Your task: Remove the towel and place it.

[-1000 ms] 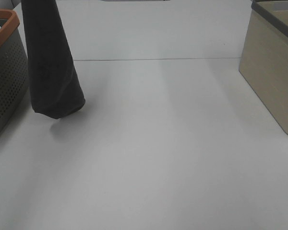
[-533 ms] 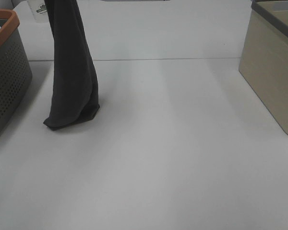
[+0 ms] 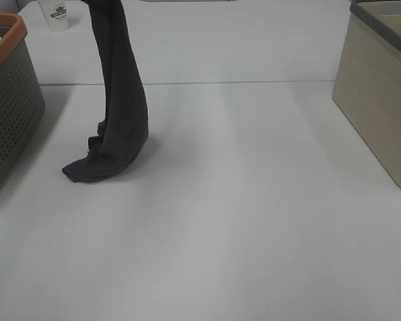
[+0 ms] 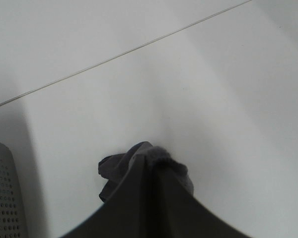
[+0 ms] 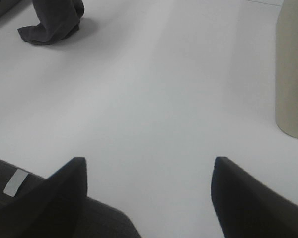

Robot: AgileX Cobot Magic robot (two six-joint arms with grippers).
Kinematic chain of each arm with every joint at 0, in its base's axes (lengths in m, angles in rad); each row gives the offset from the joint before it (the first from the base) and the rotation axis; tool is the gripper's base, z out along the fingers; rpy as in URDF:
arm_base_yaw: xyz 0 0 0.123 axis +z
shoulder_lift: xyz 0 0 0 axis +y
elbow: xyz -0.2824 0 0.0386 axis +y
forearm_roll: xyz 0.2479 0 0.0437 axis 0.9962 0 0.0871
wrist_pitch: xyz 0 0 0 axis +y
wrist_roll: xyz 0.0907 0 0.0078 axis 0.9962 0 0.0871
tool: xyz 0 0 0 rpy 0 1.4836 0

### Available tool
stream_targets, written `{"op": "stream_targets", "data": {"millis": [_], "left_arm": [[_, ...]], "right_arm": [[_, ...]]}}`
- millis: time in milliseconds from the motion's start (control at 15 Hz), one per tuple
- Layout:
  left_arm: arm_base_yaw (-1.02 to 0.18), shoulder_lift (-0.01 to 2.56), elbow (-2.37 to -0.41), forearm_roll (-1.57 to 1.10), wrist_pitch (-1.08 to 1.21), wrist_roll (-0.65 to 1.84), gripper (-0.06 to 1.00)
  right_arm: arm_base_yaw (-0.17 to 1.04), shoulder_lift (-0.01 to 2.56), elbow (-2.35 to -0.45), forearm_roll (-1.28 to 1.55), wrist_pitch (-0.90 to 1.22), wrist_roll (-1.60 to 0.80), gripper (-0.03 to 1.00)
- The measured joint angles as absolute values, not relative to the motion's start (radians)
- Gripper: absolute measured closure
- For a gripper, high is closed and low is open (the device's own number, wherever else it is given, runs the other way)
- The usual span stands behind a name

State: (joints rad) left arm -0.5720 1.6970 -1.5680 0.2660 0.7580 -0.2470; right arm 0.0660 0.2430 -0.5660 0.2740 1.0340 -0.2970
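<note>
The dark charcoal towel [image 3: 122, 100] hangs as a long narrow drape from above the top edge of the exterior view. Its lower end lies bunched on the white table [image 3: 254, 221], left of centre. The left gripper itself shows only at the bottom of its wrist view. In its wrist view the towel [image 4: 149, 198] falls straight down from the camera to the table, so it is held from above. My right gripper [image 5: 148, 161] stands part open with nothing between its fingers, low over the table. From there the towel's bunched end [image 5: 49, 25] lies far off.
A grey perforated basket [image 3: 10, 114] with an orange rim stands at the left edge, close to the towel. A beige bin [image 3: 381, 107] with a grey rim stands at the right. A white cup [image 3: 57, 13] sits at the back left.
The hanging towel has swung right, away from the basket, and come down. Its lower end, which was just above the table, now rests bunched on it.
</note>
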Motion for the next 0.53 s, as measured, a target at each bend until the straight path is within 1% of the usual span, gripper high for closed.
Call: {"op": "stream_targets", "data": {"millis": [267,333,400,533], "left_arm": [[-0.572,1.676,-1.568,0.27,0.745,-0.154,0.94],[-0.572,1.661,-1.573,0.269,0.732,-0.099,0.94],[-0.572,1.637,-1.618,0.257,0.706,0.034,0.94],[-0.561,1.632,-1.689,0.194,0.706,0.139,0.94]], "right_arm": [[0.066,0.394,-0.572,0.416,0.937,-0.423,0.27],[0.066,0.436,-0.572,0.46,0.908,-0.461,0.27],[0.066,0.528,-0.572,0.555,0.84,-0.545,0.27],[0.066,0.614,-0.572,0.666,0.766,-0.671,0.27]]}}
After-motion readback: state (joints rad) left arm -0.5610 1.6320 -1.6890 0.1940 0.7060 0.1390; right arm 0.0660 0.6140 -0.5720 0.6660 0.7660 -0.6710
